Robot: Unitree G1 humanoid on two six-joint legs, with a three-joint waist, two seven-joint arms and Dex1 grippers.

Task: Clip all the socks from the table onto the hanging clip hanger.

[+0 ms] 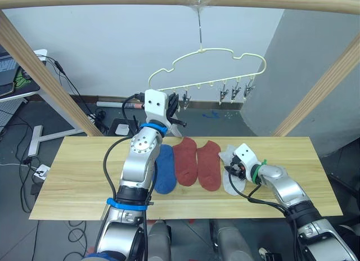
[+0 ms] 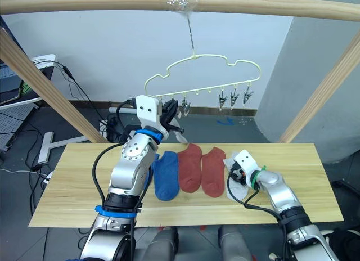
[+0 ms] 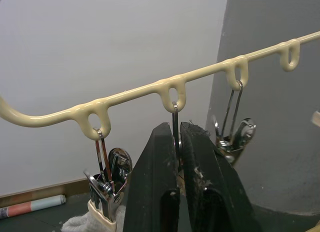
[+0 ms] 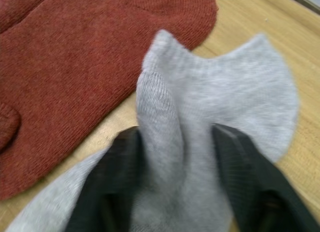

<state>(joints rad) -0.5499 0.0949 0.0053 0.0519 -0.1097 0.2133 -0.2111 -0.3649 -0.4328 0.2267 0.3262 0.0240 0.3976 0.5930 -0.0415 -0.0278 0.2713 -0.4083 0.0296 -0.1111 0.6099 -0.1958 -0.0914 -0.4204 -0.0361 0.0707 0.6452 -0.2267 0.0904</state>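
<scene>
Meanwhile, grey sock (image 4: 200, 132) between right claw (image 4: 175, 192) fingers.

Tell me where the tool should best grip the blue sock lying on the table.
Probably the cuff end of the blue sock, nearest the hanger, taken from above: it lies flat, so pinching up that edge leaves fabric free for a clip.
</scene>
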